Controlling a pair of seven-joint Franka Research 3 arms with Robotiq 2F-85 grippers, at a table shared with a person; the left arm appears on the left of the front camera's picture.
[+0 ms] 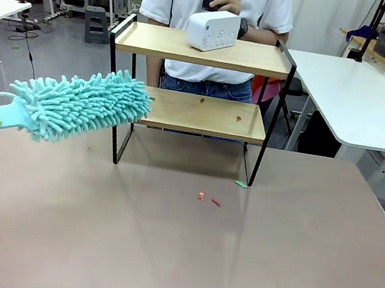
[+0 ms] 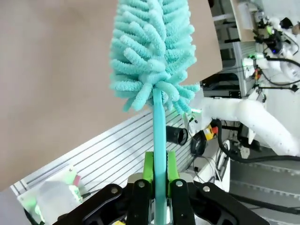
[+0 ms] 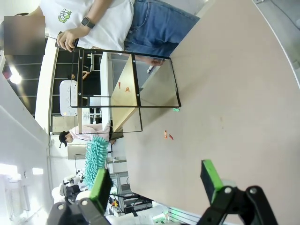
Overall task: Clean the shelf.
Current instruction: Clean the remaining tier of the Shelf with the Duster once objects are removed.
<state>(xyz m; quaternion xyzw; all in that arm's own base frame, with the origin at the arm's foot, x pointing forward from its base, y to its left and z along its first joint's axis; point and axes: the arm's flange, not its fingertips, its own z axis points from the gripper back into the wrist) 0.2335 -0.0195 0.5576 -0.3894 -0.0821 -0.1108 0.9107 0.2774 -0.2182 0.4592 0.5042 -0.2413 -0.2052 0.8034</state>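
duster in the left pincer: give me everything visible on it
The duster has a fluffy teal head of thick noodle-like strands, microfibre by the look, on a thin flat teal handle. The left pincer is shut on the handle, with a green pad on either side. It hangs above the table, nearly level, with the head tilted slightly up toward the shelf. Its tip overlaps the shelf's left front leg by the lower board; contact cannot be told.

Bright even light, sharp, wide-angle edge warping
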